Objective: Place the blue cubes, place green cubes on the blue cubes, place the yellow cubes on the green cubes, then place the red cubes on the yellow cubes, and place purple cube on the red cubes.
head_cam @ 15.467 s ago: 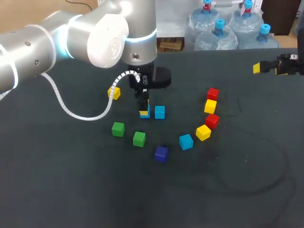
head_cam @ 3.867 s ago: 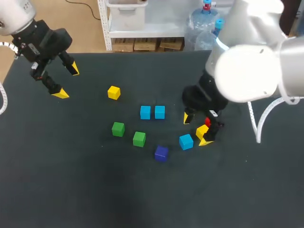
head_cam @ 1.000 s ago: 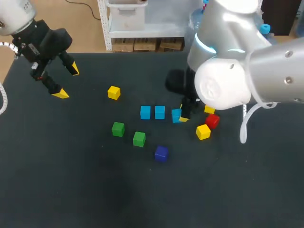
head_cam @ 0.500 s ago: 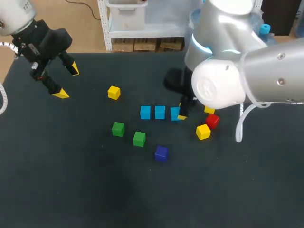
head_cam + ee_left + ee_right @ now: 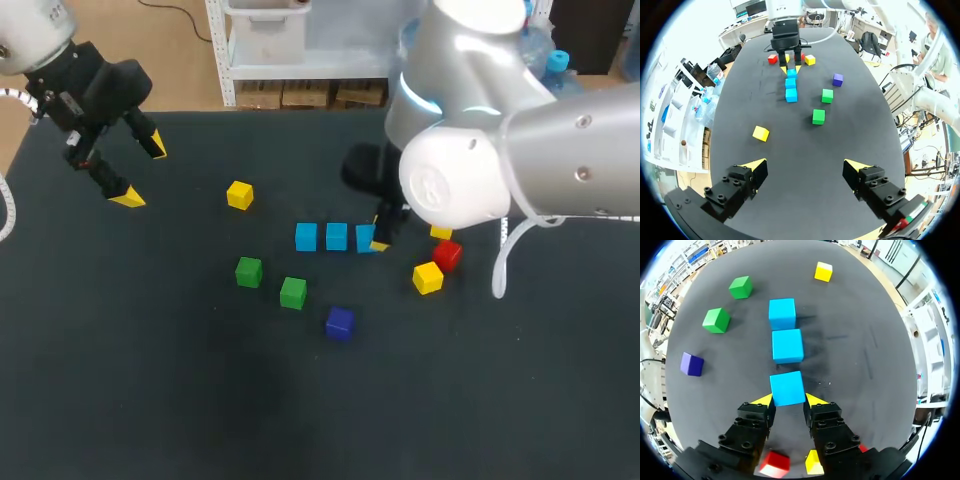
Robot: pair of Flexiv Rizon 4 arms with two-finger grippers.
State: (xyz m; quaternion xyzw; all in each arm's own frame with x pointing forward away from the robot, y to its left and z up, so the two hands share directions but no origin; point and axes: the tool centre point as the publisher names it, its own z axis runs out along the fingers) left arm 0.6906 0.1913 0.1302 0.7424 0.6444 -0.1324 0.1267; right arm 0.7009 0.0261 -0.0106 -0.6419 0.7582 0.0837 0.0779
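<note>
My right gripper (image 5: 787,400) is shut on a blue cube (image 5: 787,388), low over the dark table (image 5: 150,380). The held blue cube (image 5: 365,238) sits in line with two other blue cubes (image 5: 336,236) (image 5: 306,237), just right of them with a small gap. Two green cubes (image 5: 248,271) (image 5: 292,292) and a purple cube (image 5: 339,322) lie nearer the front. A red cube (image 5: 447,254) and a yellow cube (image 5: 428,277) lie right of my right gripper (image 5: 378,238). Another yellow cube (image 5: 239,194) sits apart at the back left. My left gripper (image 5: 130,170) hangs open and empty at the far left.
In the left wrist view, my left gripper (image 5: 805,164) is high above the table, and the row of blue cubes (image 5: 791,84) lies far ahead of it. A further yellow cube (image 5: 441,232) is half hidden behind my right arm.
My right gripper has carried the blue cube a little to the left, closer to the two blue cubes. The left arm has moved up and away to the far left.
</note>
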